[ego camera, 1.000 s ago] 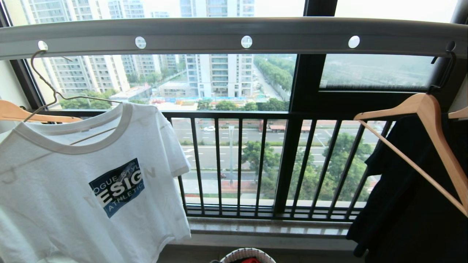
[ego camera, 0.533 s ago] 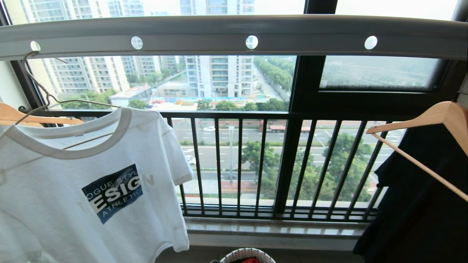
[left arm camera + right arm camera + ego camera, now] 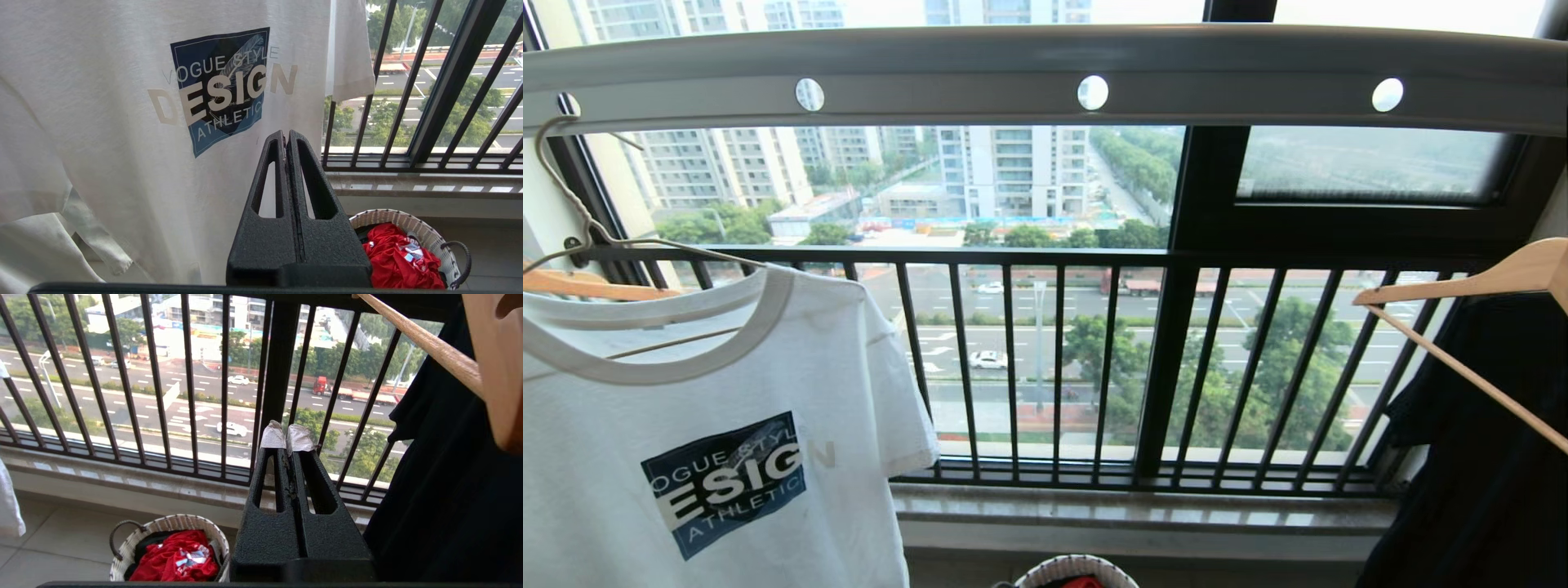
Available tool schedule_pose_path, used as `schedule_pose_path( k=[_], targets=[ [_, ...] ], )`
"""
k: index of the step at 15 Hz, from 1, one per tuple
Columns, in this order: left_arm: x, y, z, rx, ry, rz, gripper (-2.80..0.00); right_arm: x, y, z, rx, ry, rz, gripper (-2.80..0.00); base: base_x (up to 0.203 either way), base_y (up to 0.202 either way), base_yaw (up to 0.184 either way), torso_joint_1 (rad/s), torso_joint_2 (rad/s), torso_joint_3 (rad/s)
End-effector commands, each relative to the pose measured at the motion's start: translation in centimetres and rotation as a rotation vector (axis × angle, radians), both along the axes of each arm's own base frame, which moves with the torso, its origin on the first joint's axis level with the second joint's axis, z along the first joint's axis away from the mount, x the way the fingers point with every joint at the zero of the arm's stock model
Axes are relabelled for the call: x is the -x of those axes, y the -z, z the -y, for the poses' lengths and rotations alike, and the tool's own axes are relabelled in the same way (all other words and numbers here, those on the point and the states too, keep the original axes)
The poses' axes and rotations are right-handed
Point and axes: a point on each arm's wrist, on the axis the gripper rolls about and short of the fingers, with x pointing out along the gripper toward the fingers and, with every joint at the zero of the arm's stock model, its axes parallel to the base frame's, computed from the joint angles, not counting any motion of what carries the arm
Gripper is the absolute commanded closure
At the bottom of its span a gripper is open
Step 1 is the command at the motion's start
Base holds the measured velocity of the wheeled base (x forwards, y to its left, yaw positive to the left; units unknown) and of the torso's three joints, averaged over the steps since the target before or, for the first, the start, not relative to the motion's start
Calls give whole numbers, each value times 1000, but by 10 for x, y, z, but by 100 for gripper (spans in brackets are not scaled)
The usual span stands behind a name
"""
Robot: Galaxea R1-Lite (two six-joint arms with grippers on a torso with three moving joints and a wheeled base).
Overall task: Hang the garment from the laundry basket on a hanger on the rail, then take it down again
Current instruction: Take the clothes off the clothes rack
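The white DESIGN T-shirt [image 3: 703, 425] hung on the cream wire hanger [image 3: 572, 204] from the perforated rail [image 3: 1045, 69], having slid leftward in the head view as the rail came closer. Below the rail, the left gripper [image 3: 286, 136] and right gripper [image 3: 287, 439] sat pressed together, empty, suggesting hanging was complete; take-down remained. The woven laundry basket [image 3: 171, 524] stood beneath.

The white DESIGN T-shirt [image 3: 711, 425] hangs on the wire hanger [image 3: 580, 220] at the rail's [image 3: 1045, 77] left; woven basket [image 3: 1076, 569] sits below.
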Motion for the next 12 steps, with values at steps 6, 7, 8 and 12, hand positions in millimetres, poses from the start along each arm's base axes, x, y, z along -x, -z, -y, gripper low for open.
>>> schedule_pose_path(
  k=[6,7,8,12],
  targets=[
    [0,0,0,0,0,0,0,-8,20,1,8,45,-6,0,0,0,0,0,0,0],
    [0,0,0,0,0,2,0,-8,21,2,4,66,-23,0,0,0,0,0,0,0],
    [0,0,0,0,0,0,0,-8,23,2,0,67,-36,0,0,0,0,0,0,0],
    [0,0,0,0,0,0,0,-8,24,2,3,67,-47,0,0,0,0,0,0,0]
  ],
)
